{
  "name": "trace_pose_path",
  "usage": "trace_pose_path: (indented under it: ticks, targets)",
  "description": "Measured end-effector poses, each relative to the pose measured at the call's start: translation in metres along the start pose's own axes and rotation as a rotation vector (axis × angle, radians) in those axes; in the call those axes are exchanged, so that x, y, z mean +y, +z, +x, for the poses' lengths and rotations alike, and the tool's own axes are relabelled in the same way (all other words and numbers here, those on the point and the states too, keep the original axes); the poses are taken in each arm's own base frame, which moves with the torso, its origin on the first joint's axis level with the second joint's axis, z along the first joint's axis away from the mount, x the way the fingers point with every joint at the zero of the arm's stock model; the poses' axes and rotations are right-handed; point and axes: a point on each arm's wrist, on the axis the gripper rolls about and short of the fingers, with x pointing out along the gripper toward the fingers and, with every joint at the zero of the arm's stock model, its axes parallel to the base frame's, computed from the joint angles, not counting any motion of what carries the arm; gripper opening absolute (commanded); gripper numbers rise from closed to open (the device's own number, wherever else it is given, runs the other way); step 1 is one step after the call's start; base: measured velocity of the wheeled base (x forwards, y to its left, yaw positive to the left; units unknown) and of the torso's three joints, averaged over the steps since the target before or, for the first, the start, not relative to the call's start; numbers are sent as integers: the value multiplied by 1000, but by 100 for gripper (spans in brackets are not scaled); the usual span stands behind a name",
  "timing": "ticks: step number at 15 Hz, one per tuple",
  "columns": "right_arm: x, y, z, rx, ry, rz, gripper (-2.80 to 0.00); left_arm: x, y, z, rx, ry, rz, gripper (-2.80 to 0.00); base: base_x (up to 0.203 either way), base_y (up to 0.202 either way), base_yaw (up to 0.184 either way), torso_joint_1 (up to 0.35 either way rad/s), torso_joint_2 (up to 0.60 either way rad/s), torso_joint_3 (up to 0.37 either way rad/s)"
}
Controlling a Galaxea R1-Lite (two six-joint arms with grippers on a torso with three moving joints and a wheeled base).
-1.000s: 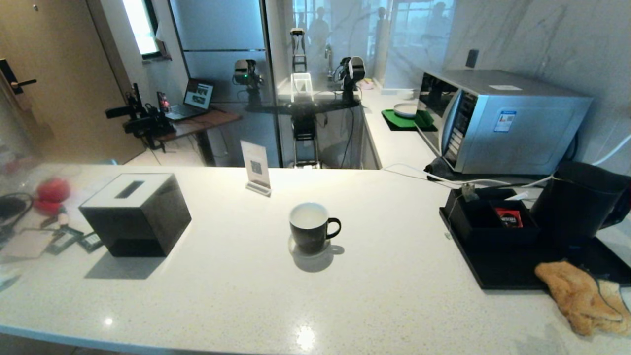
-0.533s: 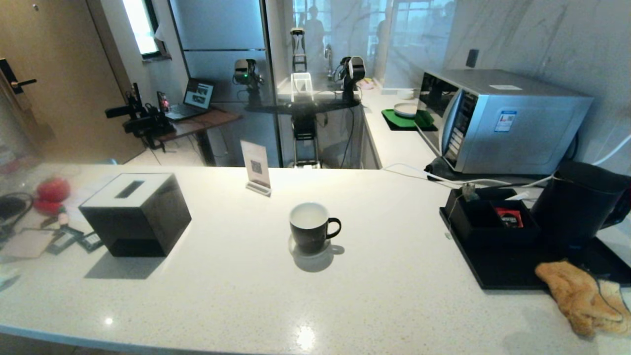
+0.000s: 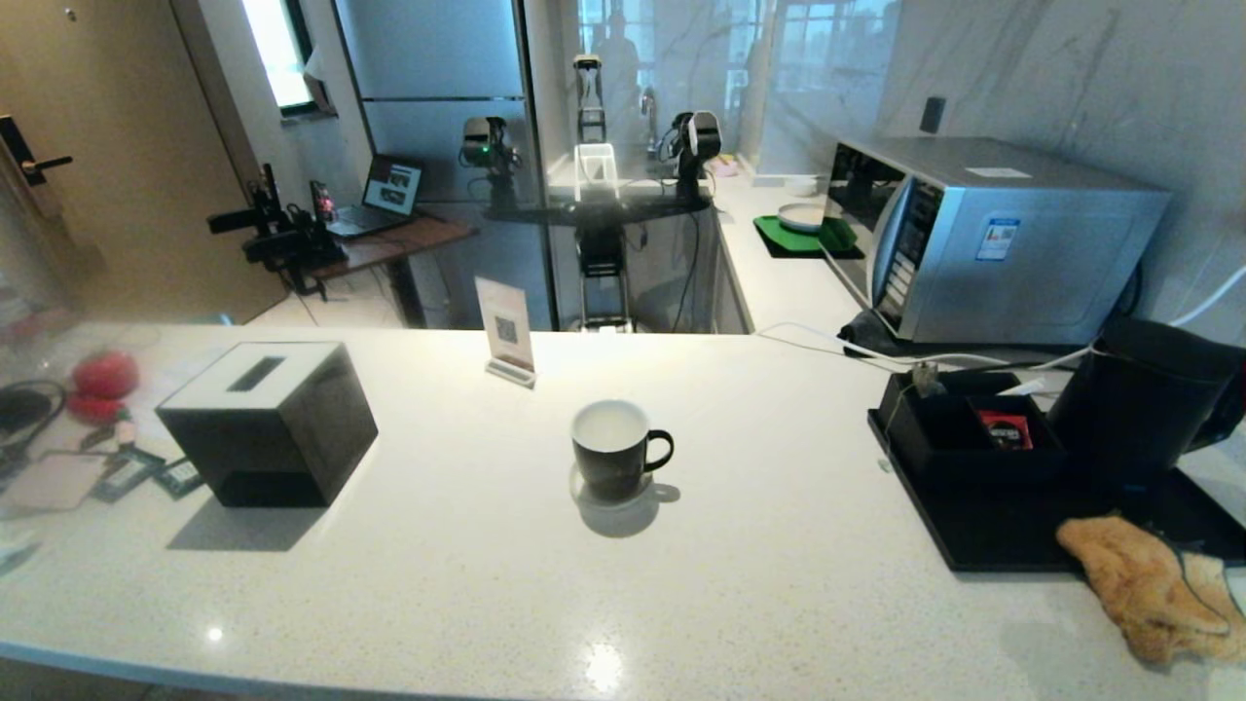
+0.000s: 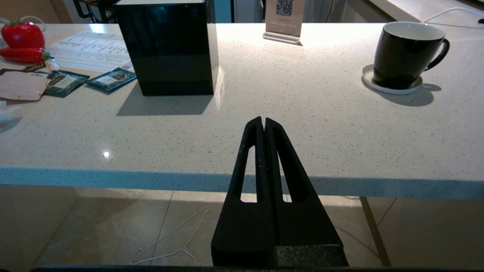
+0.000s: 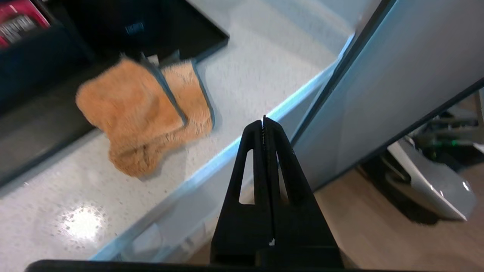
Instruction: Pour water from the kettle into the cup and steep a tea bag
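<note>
The kettle (image 3: 1139, 404), on the black tray (image 3: 1012, 531) at the bench's right edge, looks heavy (if full), best gripped by its loop handle; both tools, left tool (image 4: 263, 121) and right tool (image 5: 263, 120), sit pressed together, empty, off the bench's near edge.

The cup (image 3: 611, 450) stands on a coaster (image 3: 584, 484) near the middle of the counter (image 3: 467, 584), well apart from the box (image 3: 268, 421) toward the left edge; a card stand (image 3: 508, 331) sits at the far edge behind them. At the right end a tray (image 3: 1012, 531) carries the kettle (image 3: 1139, 409) and, left of it, a holder (image 3: 959, 438); a cloth (image 3: 1149, 584) lies over the tray's near right corner; the microwave (image 3: 983, 239) stands behind.
</note>
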Motion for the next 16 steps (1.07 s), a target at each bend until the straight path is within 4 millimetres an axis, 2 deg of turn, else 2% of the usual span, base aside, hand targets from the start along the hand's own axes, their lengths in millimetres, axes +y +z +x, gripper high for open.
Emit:
trace_pose_path:
  ticks: [4, 13, 15, 16]
  targets:
    - [7, 8, 29, 53, -13, -4, -280, 0, 0, 0, 0, 0, 0, -280, 0, 0, 0, 0, 0, 0]
    - [22, 23, 120, 29, 24, 21, -280, 0, 0, 0, 0, 0, 0, -280, 0, 0, 0, 0, 0, 0]
    - [26, 23, 136, 23, 37, 18, 0, 0, 0, 0, 0, 1, 0, -280, 0, 0, 0, 0, 0, 0]
    - [27, 25, 145, 17, 38, 19, 0, 0, 0, 0, 0, 0, 0, -280, 0, 0, 0, 0, 0, 0]
